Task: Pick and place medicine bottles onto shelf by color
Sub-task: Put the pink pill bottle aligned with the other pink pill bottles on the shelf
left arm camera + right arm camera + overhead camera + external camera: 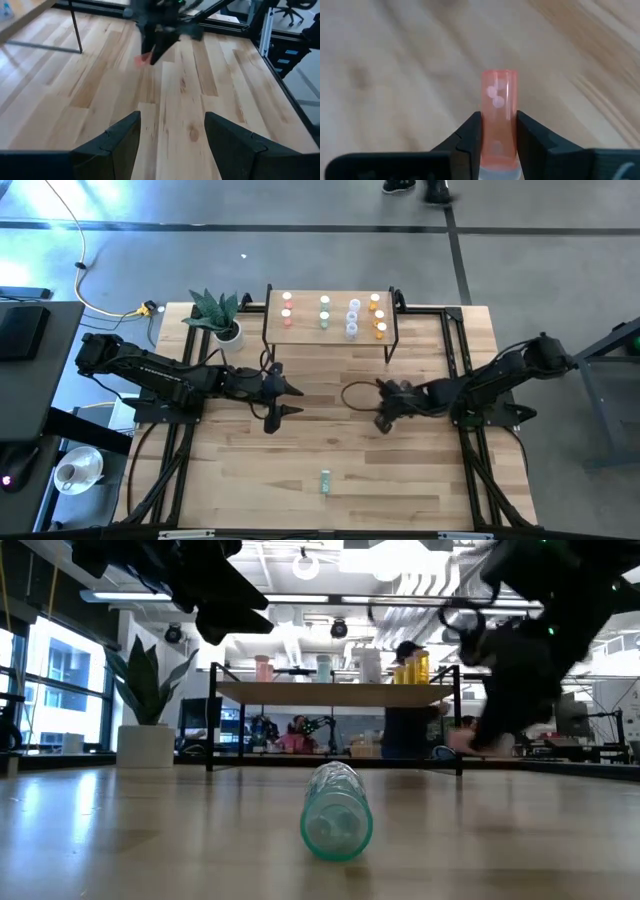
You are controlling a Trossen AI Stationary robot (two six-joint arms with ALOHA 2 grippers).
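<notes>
While right claw [498, 137] clamps a pink bottle [498, 112] over the table [420, 470], left claw [172, 140] hangs spread, empty; green bottle [337, 810] lies loose.

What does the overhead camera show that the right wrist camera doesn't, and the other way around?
Only the high view shows the shelf carrying pink, green, clear and orange bottles, a green bottle lying alone near the table's front edge, the potted plant, and the left hand open over the tabletop.

Only the right wrist view shows the pink bottle pinched between the right hand's fingers, cap end toward the wrist.

Both show the right hand over the striped wooden tabletop.
</notes>
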